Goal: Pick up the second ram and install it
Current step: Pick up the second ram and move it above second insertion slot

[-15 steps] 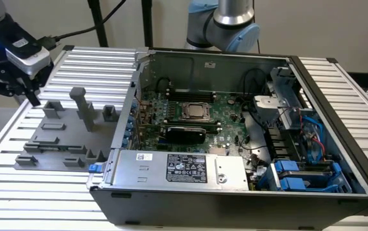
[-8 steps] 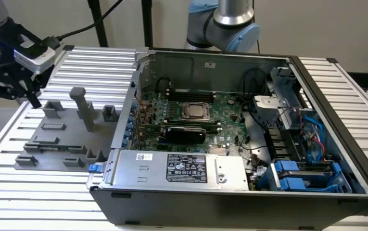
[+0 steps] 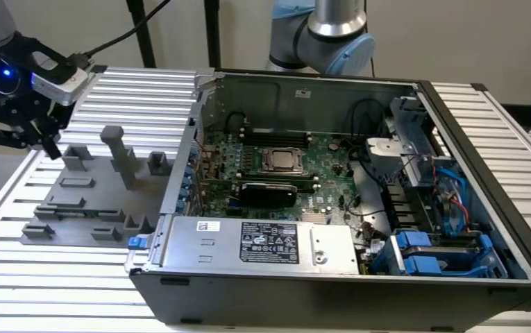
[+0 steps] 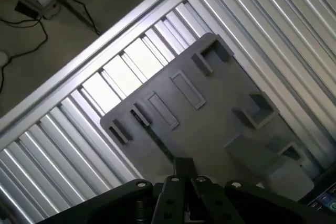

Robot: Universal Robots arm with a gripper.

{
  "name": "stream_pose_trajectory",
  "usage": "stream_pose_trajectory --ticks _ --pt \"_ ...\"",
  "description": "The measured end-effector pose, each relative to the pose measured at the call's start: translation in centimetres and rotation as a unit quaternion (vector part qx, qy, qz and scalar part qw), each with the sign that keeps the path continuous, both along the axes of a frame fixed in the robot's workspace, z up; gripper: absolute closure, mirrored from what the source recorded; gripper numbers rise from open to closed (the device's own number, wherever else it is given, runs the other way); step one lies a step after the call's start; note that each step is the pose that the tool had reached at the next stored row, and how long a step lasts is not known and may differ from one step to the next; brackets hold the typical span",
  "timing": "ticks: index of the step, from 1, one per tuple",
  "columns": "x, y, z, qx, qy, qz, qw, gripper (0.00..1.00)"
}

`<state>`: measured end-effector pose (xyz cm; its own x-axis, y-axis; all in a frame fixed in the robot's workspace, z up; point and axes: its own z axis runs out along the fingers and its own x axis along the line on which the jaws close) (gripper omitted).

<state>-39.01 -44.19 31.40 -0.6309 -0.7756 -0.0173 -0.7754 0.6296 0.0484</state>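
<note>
The hand [image 4: 184,167] is held above a gray tray [image 4: 210,106], fingers together and empty. The ram [image 4: 160,142] is seen standing on edge in a tray slot. The tray is laid by the surface's [image 3: 135,90] edge, beside the case [image 3: 339,295].

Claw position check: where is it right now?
The claw hangs at the exterior view's far left, above the near part of the grey holder tray, outside the open computer case.

Second ram [image 4: 157,139] edge-up in holder [image 4: 210,114]
</note>
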Motion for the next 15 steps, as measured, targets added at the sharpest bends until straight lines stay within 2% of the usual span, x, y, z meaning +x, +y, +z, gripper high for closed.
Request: stream_pose_trajectory --ticks 4,8,11,15 --pt "0.0 0.0 -0.33 0.0 0.0 0.037 0.9993 1.0" --pt "0.0 0.0 -0.65 0.0001 0.0 0.073 0.9973 1.0" --pt "0.0 0.0 -0.85 0.0 0.0 0.1 0.995 1.0" --pt "0.0 0.0 -1.08 -0.0006 0.0001 0.136 0.9907 1.0"
